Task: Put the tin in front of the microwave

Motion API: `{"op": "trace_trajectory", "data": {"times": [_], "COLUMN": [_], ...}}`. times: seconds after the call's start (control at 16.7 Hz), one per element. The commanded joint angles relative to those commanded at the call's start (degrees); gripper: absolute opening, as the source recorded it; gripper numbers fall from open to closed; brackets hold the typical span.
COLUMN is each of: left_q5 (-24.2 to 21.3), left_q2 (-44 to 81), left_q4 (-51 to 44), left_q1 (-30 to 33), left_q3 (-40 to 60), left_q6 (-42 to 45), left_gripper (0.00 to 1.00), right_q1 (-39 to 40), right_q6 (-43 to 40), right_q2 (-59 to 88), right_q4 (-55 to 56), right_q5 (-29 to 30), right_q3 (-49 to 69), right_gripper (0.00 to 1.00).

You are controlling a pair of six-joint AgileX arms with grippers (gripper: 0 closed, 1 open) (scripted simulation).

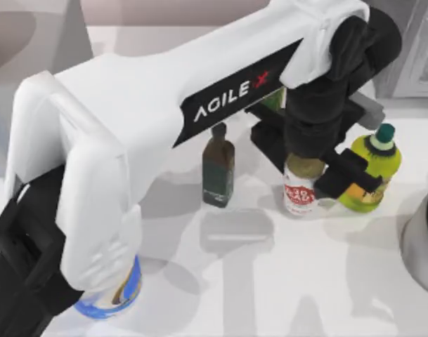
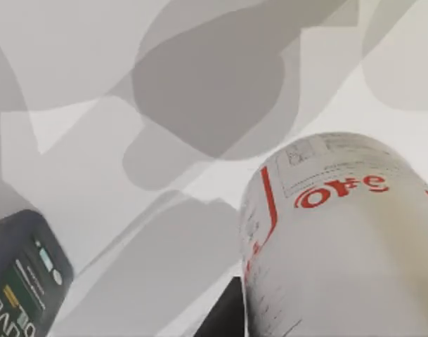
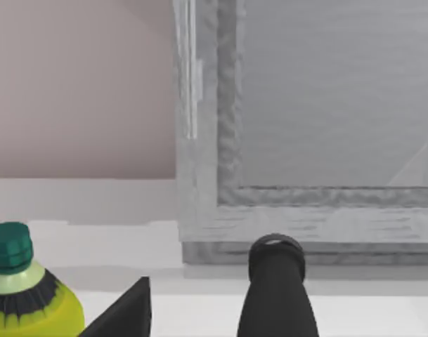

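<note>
The tin, a small can with a white label, red print and a dull gold lid, stands upright right of the table's middle. My left arm reaches across from the lower left, and my left gripper comes down over the tin with a black finger on either side, shut on it. Seen from the left wrist, the tin is very close, with one finger against its side. The microwave, a large pale grey box, stands at the back left. My right gripper is parked and open, facing the back right.
A dark glass bottle stands just left of the tin. A yellow-green bottle with a teal cap stands close on its right. A darker grey appliance with a white-framed door is at the back right. A blue-and-white paper roll sits under my left arm.
</note>
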State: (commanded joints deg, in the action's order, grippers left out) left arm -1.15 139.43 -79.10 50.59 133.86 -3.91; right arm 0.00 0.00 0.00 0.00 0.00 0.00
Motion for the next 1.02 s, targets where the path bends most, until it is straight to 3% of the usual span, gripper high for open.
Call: {"op": "trace_trajectory", "data": {"times": [0.6, 1.02], "left_q5": [0.7, -1.2], "left_q2": [1.1, -15.5], "left_q4": [-3.5, 3.4], "left_q1": [-0.1, -6.0], "left_q3": [0.3, -4.2], "left_q6": [0.5, 0.0], "left_gripper": [0.0, 0.0], "right_q1": [0.0, 0.0], "right_q6": [0.0, 0.0], "right_q2": [0.0, 0.0], "right_q4": [0.0, 0.0], "right_q5": [0.0, 0.0], "right_q3": [0.0, 0.0], "right_gripper": [1.0, 1.0]}}
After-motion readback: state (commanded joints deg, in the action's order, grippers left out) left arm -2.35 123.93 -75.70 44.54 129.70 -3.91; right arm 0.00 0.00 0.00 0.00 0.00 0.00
